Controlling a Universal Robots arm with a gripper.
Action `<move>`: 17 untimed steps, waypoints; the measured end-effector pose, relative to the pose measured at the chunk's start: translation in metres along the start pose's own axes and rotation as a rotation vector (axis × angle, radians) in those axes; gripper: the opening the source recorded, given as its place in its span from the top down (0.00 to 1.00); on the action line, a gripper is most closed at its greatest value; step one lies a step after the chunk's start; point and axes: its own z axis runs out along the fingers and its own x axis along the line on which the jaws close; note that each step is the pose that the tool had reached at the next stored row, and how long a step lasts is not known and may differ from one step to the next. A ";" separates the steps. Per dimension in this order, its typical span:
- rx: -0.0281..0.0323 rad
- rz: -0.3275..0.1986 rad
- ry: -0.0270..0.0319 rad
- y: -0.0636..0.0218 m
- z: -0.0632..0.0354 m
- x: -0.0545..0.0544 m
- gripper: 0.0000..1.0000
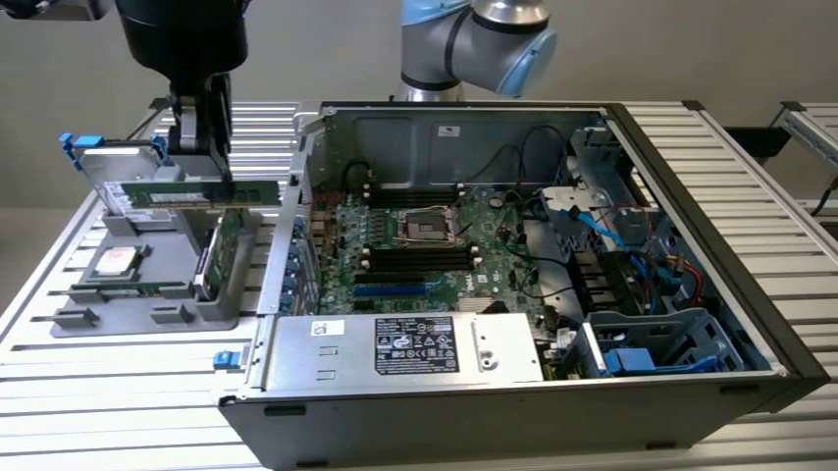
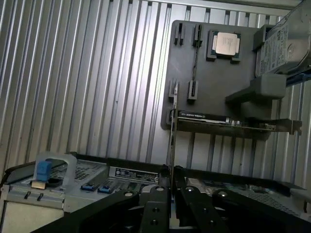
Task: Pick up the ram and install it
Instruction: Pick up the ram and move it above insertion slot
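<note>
A robot hand (image 1: pixel 218 179) is clamped on the ram (image 1: pixel 157 193), a long green stick held level above the gray parts tray (image 1: pixel 92 294) on the slatted counter (image 1: pixel 78 392), beside the open computer case (image 1: pixel 747 324). To carry it well, I judge the stick should stay level, clear the case wall, and line up square with the black memory slots (image 1: pixel 416 257). How far the fingers overlap the stick is hard to see, and the slot latches are too small to make out.
</note>
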 end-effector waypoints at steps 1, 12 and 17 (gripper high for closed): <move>-0.0002 -0.002 -0.0009 -0.0124 -0.0032 0.002 0.86; 0.0007 -0.006 -0.0088 -0.0649 -0.0118 0.008 0.86; 0.0008 -0.007 -0.0098 -0.0873 -0.0148 0.010 0.86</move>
